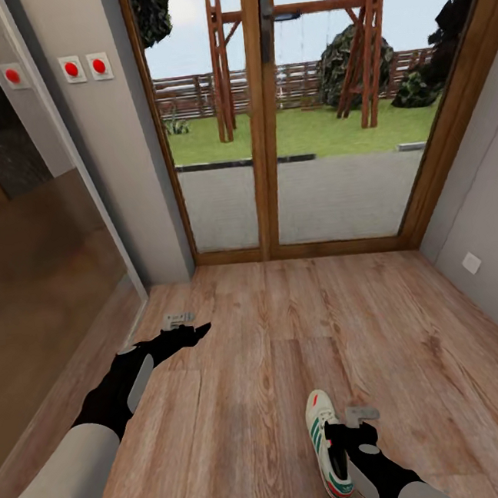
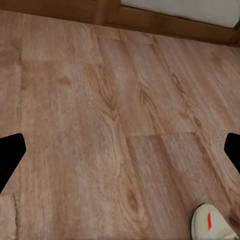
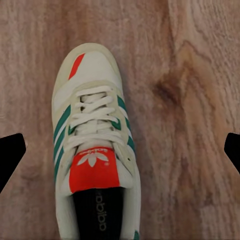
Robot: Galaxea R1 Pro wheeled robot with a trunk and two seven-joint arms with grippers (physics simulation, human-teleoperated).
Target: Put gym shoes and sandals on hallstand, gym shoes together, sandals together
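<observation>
One gym shoe (image 1: pixel 328 445) on the corridor floor (image 1: pixel 252 341); right end effector (image 3: pixel 120 150) open above.

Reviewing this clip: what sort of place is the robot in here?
Probably a home entrance corridor: light brown wood-plank floor, wood-framed glass double doors opening onto a garden with a wooden swing frame, and a cream-white lace-up gym shoe with green stripes lying on the planks.

Gym shoe (image 1: pixel 327 445) on floor (image 1: pixel 255 372), perhaps near-right.

floor (image 1: pixel 240 374) open ahead | gym shoe (image 1: pixel 326 445) under right gripper (image 1: pixel 348 429)
</observation>
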